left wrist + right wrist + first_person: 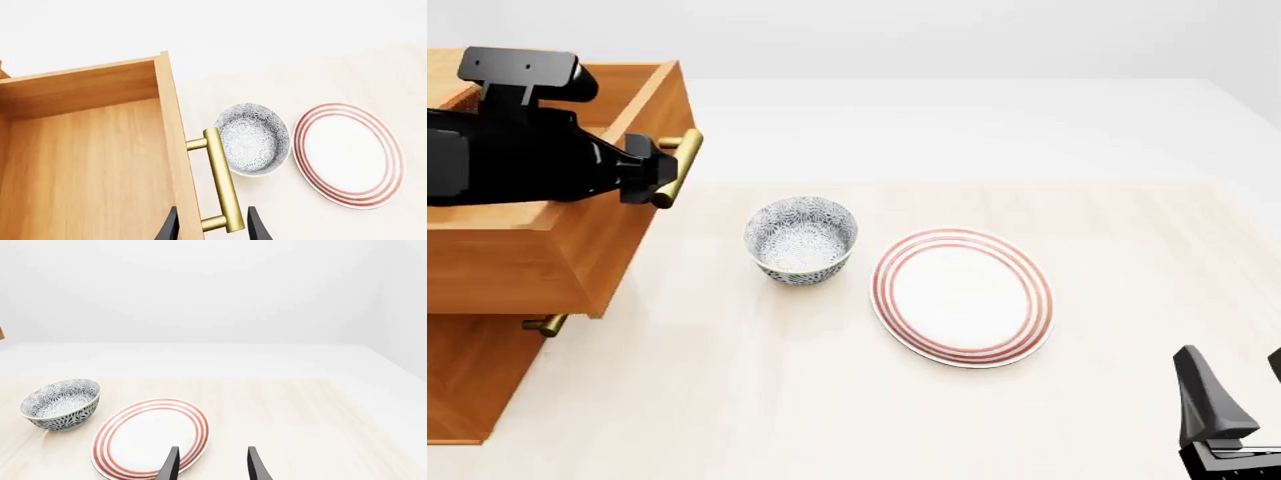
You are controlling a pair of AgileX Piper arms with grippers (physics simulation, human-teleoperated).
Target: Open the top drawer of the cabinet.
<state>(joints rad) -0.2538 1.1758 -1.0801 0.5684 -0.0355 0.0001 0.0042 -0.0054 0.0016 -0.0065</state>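
Note:
The top drawer (87,165) of the orange-brown cabinet (467,380) stands pulled far out, its empty wooden inside showing; it also shows in the front view (547,250). Its brass bar handle (220,175) sticks out of the drawer front, also seen in the front view (683,160). My left gripper (212,227) is open, its two black fingers on either side of the handle's near end without closing on it; in the front view (661,180) it sits right at the handle. My right gripper (212,465) is open and empty, low at the front right (1238,385).
A blue-patterned bowl (802,238) stands on the table just right of the drawer. A white plate with red rings (962,296) lies right of the bowl. A lower drawer's brass handle (545,325) peeks out under the open drawer.

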